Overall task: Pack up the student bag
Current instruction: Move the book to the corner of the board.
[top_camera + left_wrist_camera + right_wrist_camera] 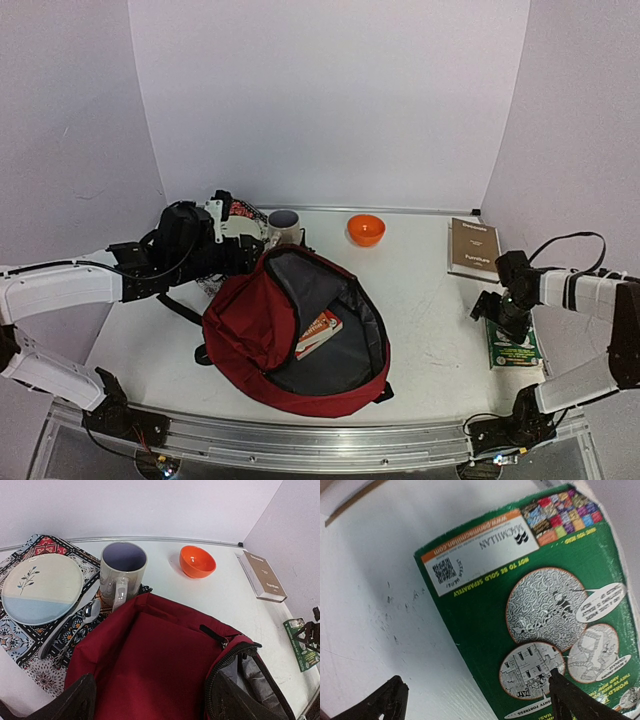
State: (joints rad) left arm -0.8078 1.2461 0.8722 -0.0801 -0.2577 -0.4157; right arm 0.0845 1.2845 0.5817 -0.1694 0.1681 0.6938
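Dark red fabric fills the middle of the bench (430,320): the student bag (250,320) lies unzipped near the front edge, its grey lining showing, with what looks like a small red-and-white box (318,333) inside. The left pincer (150,702) stands open over the bag's back-left end, red fabric between its fingers. Just behind that end stands a grey mug (122,572) on a patterned placemat (30,665), with a plate (42,587) and a spoon (90,611). An orange bowl (197,561) sits by the back edge and a brown book (262,576) near the back right corner. The right pincer (480,700) hangs open above a green book (520,605) at the right edge.
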